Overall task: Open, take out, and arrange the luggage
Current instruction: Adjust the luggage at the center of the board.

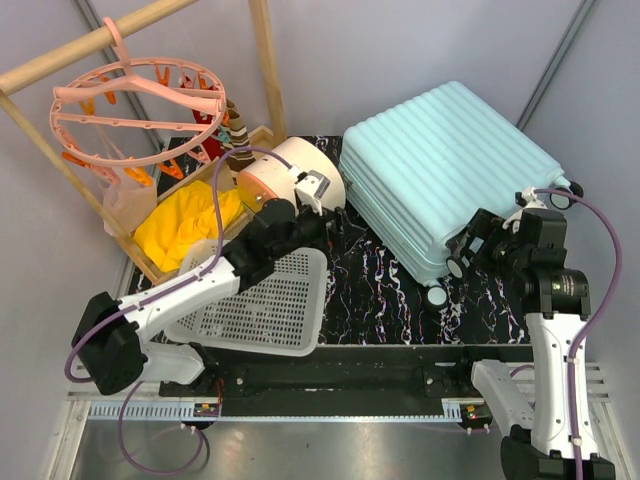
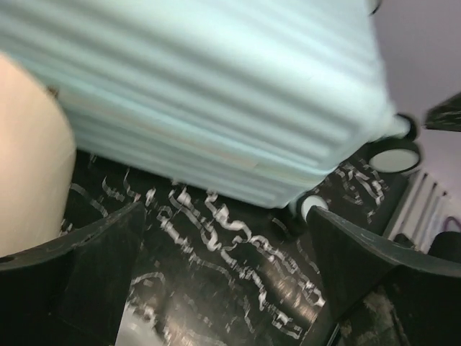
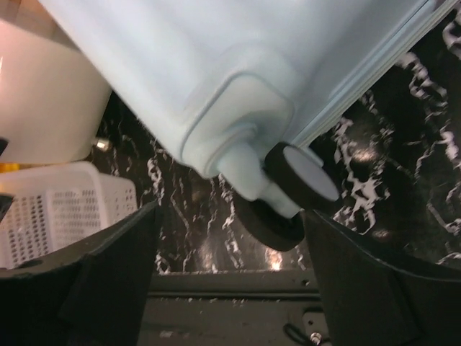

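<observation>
The luggage is a pale mint-blue ribbed hard-shell suitcase. It lies shut on the black marbled mat at the back right. My left gripper reaches over the white basket and stops just short of the suitcase's left side. In the left wrist view the left gripper is open over bare mat, with the ribbed shell ahead. My right gripper is at the suitcase's near right edge. In the right wrist view the right gripper is open, with a black-and-white wheel just above and between its fingers, untouched.
A white perforated basket lies under the left arm. A cream-and-orange rounded box stands left of the suitcase. A wooden crate with a yellow cloth and a pink clip hanger on a wooden frame fill the back left.
</observation>
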Available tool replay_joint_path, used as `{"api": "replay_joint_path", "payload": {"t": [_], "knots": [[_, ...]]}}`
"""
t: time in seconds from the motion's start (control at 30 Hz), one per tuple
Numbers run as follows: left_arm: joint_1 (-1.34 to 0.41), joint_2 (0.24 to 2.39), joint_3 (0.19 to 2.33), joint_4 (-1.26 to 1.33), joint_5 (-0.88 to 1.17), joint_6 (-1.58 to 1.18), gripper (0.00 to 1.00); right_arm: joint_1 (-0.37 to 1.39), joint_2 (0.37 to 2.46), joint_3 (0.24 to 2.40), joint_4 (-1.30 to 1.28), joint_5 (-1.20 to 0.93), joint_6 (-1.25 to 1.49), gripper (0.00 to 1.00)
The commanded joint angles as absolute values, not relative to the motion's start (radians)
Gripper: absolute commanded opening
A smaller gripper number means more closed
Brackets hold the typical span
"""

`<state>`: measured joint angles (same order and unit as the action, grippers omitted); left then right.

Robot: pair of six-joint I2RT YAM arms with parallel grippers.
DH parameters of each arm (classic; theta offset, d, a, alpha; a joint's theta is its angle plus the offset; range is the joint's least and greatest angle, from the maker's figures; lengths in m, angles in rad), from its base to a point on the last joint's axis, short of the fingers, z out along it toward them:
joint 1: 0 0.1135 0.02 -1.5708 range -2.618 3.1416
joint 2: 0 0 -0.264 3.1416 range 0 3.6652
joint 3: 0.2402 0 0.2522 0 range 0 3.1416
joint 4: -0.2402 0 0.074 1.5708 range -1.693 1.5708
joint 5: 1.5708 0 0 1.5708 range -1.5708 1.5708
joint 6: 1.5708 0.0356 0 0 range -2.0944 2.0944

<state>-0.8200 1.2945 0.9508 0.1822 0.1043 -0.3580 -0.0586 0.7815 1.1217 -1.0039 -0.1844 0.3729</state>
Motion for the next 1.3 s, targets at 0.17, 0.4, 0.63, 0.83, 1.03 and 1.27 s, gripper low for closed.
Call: {"api": "replay_joint_path", "payload": {"t": [0.17, 0.4, 0.63, 0.83, 1.03, 1.27], "knots": [[-0.747, 1.210, 0.894, 0.201, 0.150, -0.405, 0.99, -0.052, 0.756, 1.158, -1.215, -0.110, 0.350, 0.68], [-0.724, 1.210, 0.887, 0.209, 0.172, -0.416, 0.99, -0.052, 0.759, 1.066, -1.141, -0.115, 0.345, 0.67], [-0.715, 1.204, 0.881, 0.204, 0.173, -0.414, 0.99, -0.052, 0.776, 1.000, -0.984, -0.172, 0.331, 0.69], [-0.712, 1.193, 0.882, 0.201, 0.179, -0.410, 0.99, -0.052, 0.815, 0.962, -0.871, -0.170, 0.345, 0.72], [-0.703, 1.186, 0.876, 0.195, 0.179, -0.407, 0.99, -0.051, 0.804, 0.936, -0.810, -0.013, 0.390, 0.63], [-0.696, 1.160, 0.865, 0.184, 0.181, -0.400, 0.99, -0.052, 0.755, 0.963, -0.752, 0.141, 0.405, 0.35]]}}
